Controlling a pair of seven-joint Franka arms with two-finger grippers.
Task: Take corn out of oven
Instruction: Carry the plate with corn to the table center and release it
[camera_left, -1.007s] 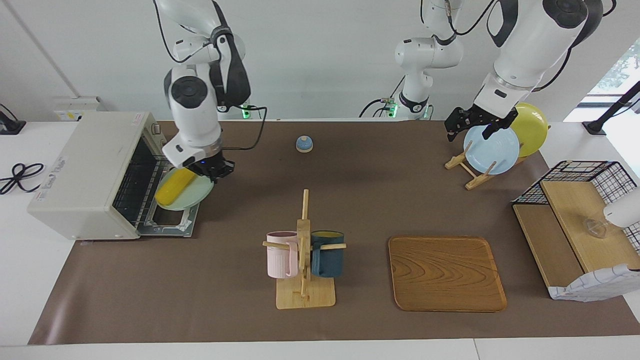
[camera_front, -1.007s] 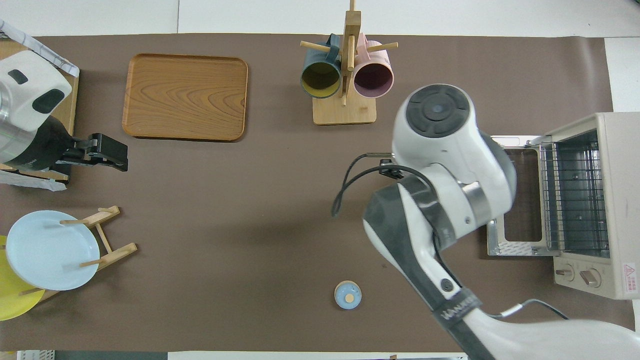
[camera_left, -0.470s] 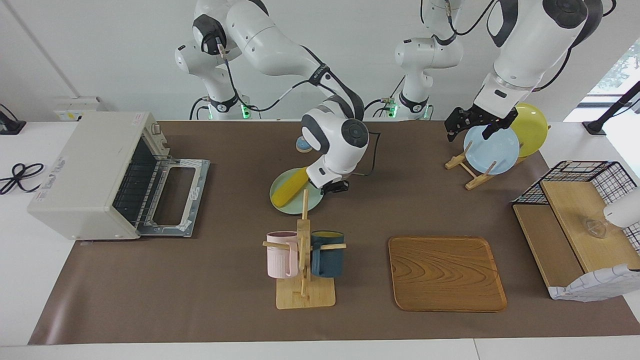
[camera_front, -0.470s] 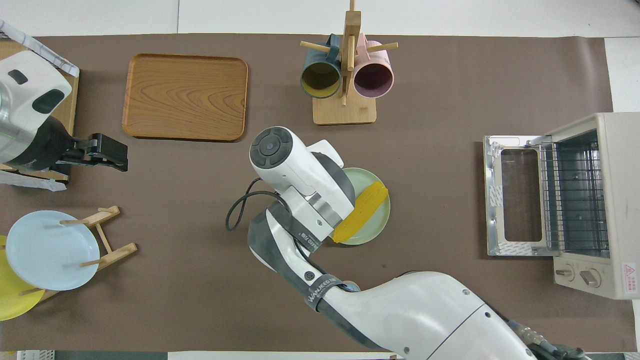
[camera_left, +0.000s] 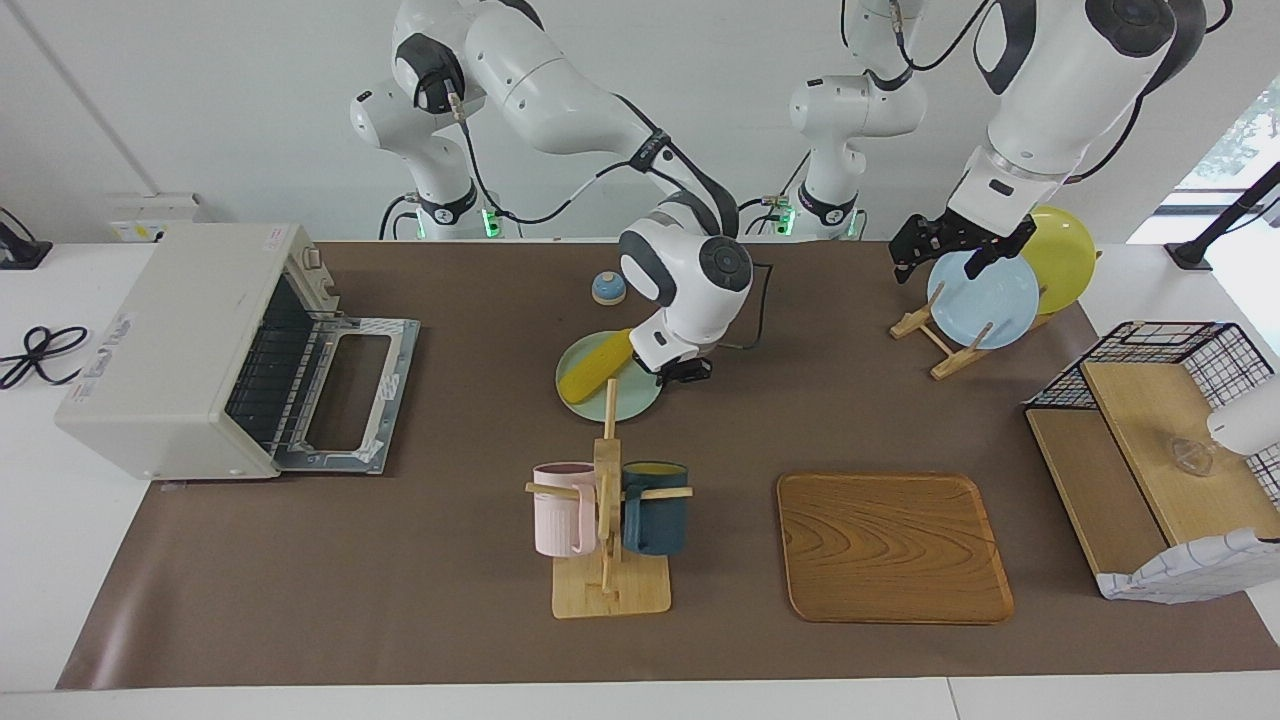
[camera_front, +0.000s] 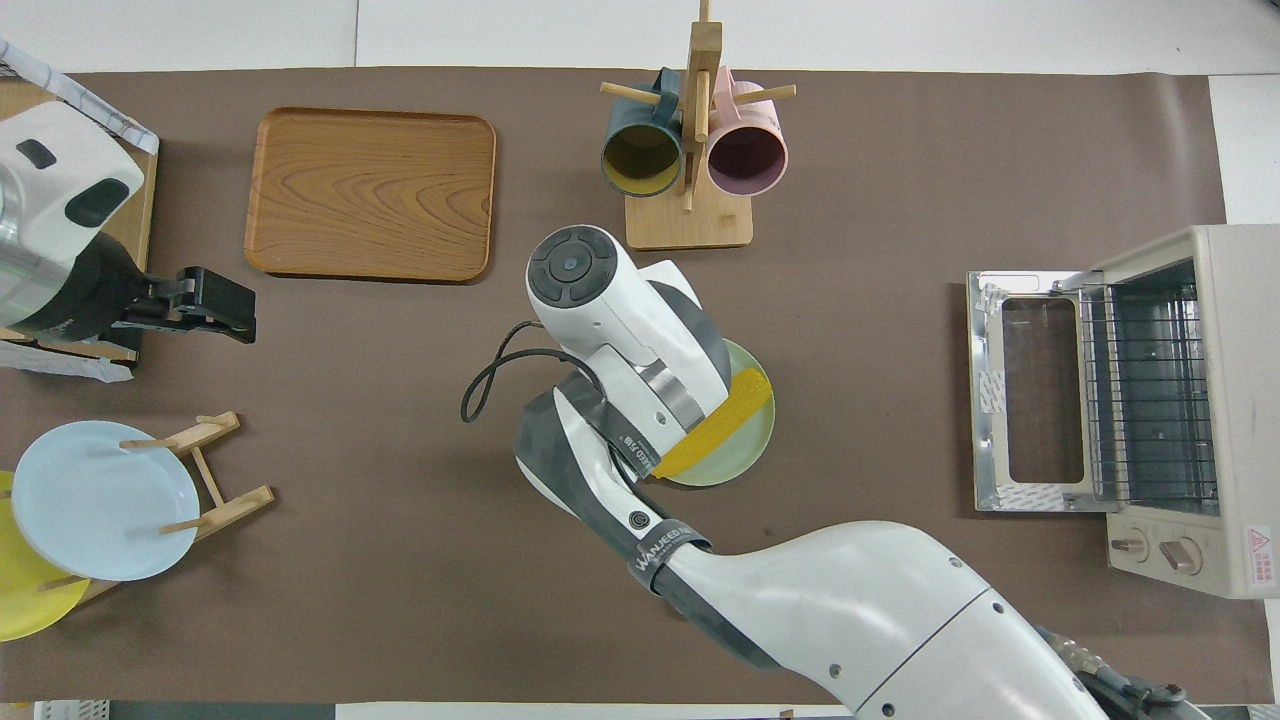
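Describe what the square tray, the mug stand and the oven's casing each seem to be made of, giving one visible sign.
The tray looks like varnished wood: curved grain shows. The mug stand seems pale, unfinished wood, perhaps bamboo, with plain pegs. The oven casing appears to be off-white painted metal, matte; its lowered door frame shines like bare metal.

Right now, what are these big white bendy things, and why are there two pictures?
They are two white robot arms. One picture looks at them from across the brown table; the other looks down from above. The right tool is letting go of a pale green round plate, with the bright yellow corn cob lying on it, outside the off-white toaster oven, whose door hangs open. The left tool waits over the table near a light blue plate. A wooden mug rack and a wooden tray sit there too.
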